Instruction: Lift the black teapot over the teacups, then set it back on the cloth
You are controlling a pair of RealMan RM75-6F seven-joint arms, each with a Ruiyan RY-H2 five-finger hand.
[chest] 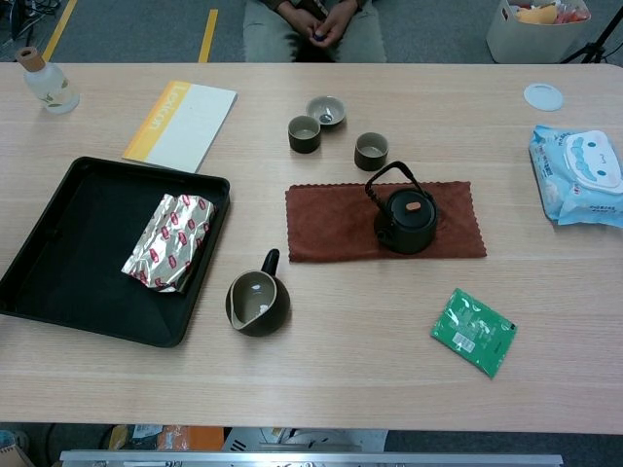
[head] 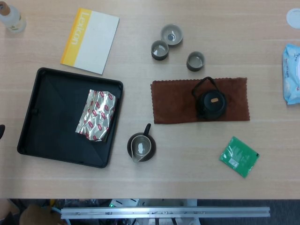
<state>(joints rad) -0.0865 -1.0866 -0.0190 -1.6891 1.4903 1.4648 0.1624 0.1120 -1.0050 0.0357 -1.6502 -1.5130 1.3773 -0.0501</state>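
Note:
The black teapot (head: 211, 102) (chest: 406, 219) stands upright on the right half of the brown cloth (head: 176, 102) (chest: 331, 222), its wire handle tipped toward the cups. Three teacups lie just beyond the cloth: a dark one (head: 159, 49) (chest: 304, 134), a pale open one (head: 171, 34) (chest: 325, 110) and another dark one (head: 195, 61) (chest: 371, 151). Neither hand shows in either view.
A black tray (head: 51, 126) (chest: 68, 253) with a foil packet (head: 97, 115) sits at the left. A dark pitcher (head: 141, 146) (chest: 257, 303) stands in front of the cloth. A green sachet (head: 239, 156), a wipes pack (head: 292, 74), a yellow-white booklet (head: 90, 40) and a bottle (head: 10, 17) lie around.

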